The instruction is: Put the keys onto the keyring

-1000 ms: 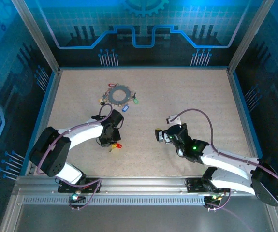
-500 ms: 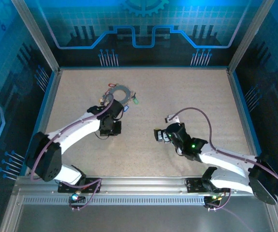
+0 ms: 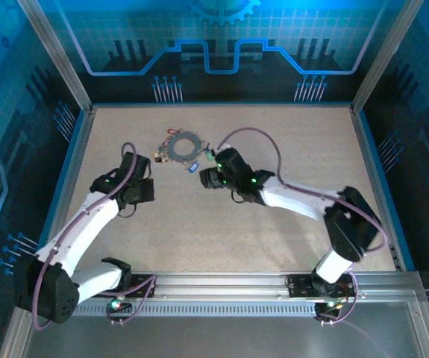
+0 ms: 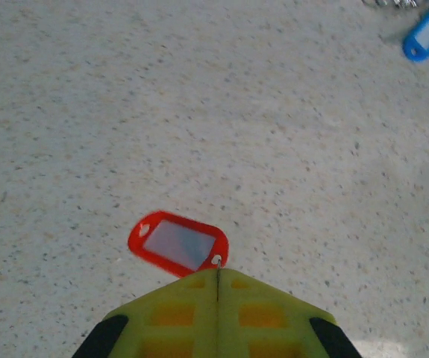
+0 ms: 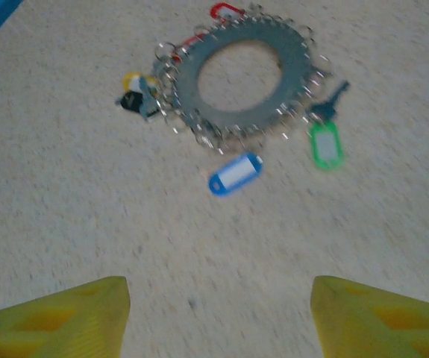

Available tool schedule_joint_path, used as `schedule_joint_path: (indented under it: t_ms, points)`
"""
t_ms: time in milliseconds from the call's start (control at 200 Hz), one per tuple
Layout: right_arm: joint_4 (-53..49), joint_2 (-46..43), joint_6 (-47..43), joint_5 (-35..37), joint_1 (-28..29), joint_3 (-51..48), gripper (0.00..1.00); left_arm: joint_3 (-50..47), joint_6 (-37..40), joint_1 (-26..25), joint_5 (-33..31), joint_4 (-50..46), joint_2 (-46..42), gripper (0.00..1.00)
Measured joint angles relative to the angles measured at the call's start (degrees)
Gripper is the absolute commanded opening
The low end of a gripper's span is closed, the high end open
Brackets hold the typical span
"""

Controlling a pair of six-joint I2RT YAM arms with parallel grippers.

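Left pincer (image 4: pixel 218 282) clenched on red key (image 4: pixel 178 244), right pincer (image 5: pixel 218 298) released, toothed grey keyring (image 5: pixel 244 118).

This is a robotics lab test cell. A speckled beige tabletop (image 3: pixel 296 149) sits inside a booth of aluminium frame posts (image 3: pixel 54 56) and blue wall panels (image 3: pixel 124 30) printed with gear and circuit-trace patterns. Two white cabled robot arms, the left arm (image 3: pixel 87 224) and the right arm (image 3: pixel 304 201), are bolted to a slotted metal rail (image 3: pixel 221 287) along the tabletop's near edge.
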Motion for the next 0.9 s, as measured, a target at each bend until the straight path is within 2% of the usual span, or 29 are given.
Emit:
schedule_joint_path:
  t_ms: [210,375,590,765,900]
  points:
    - [-6.3,17.7,0.8,-6.4,-4.5,19.3,0.59,0.0,-0.7,0.3,4.8,1.8,-1.1,0.00]
    - [-12.2,28.7,0.5,-9.2,-5.1,31.8,0.52,0.0,-1.2,0.3,6.7,2.0,-1.2,0.00]
    - [-17.5,34.1,0.3,-10.8,-4.7,41.0,0.35,0.0,-1.4,0.3,8.4,2.4,-1.4,0.00]
    - [-20.0,37.0,0.2,-11.6,-4.7,47.1,0.29,0.0,-1.4,0.3,8.6,2.4,-1.4,0.00]
    - [-22.6,40.3,-0.1,-11.7,-4.3,52.0,0.29,0.0,-1.4,0.3,8.7,2.5,-1.4,0.00]
